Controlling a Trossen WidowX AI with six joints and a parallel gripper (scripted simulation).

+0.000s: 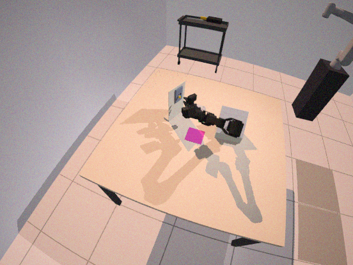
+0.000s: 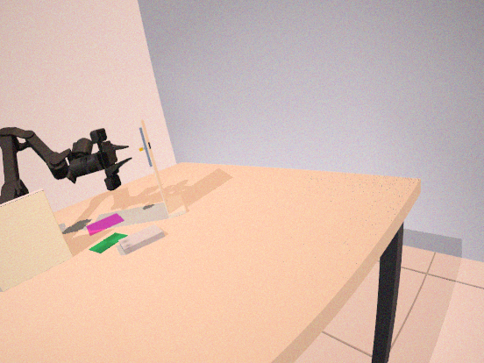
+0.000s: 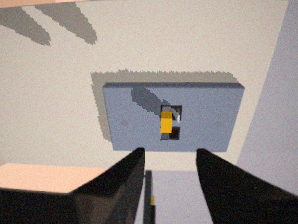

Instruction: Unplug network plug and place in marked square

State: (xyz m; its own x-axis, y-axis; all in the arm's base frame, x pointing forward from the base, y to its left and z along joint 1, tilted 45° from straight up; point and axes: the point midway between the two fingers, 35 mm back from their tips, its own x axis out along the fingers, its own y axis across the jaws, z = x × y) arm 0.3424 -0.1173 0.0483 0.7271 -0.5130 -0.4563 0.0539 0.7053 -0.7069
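Note:
The plug shows as a small yellow piece (image 1: 180,96) (image 2: 141,149) (image 3: 166,122) in the dark socket opening of a blue-grey plate (image 2: 142,135) (image 3: 210,115) on the upright cream panel (image 1: 171,96) (image 2: 161,193) (image 3: 45,100). My gripper (image 2: 130,153) (image 3: 170,154) is partly open and empty. Its fingertips point at the panel, a short way from the plug; in the wrist view the plug lies above the gap between them. A magenta square (image 1: 194,136) (image 2: 105,224) and a green square (image 2: 108,243) lie flat on the table. I cannot tell the tab's position.
A pale low block (image 2: 145,238) lies beside the green square. A second upright cream board (image 1: 235,114) (image 2: 32,237) stands near the arm's base. The panel's foot reaches the table below the gripper. A dark cart (image 1: 203,24) stands beyond the table.

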